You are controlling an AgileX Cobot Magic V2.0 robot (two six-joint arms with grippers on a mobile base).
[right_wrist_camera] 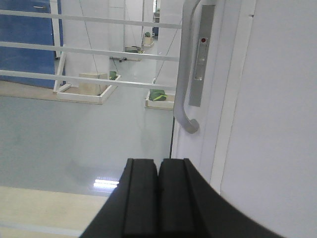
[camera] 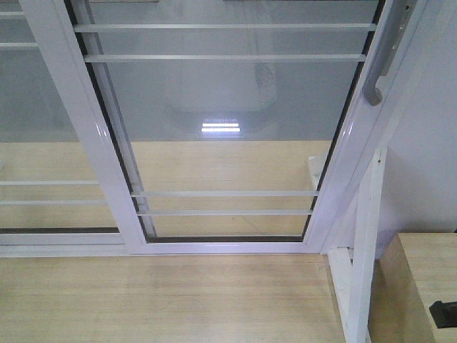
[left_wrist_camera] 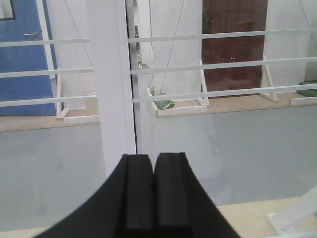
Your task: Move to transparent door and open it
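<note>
the transparent door (camera: 228, 128) stands right in front of us, with four thin white bars (camera: 225, 58) and one curved grey handle (right_wrist_camera: 182, 74) on its right edge. a second glass panel (camera: 43, 107) is to its left. our left gripper (left_wrist_camera: 153, 193) and right gripper (right_wrist_camera: 158, 198) are both pressed together, holding nothing.

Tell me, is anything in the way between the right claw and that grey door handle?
Nothing visible. In the right wrist view, the right gripper, jaws closed, faces the curved grey handle on the transparent door. The handle sits ahead and slightly to the gripper's right, with only open air between them.
</note>
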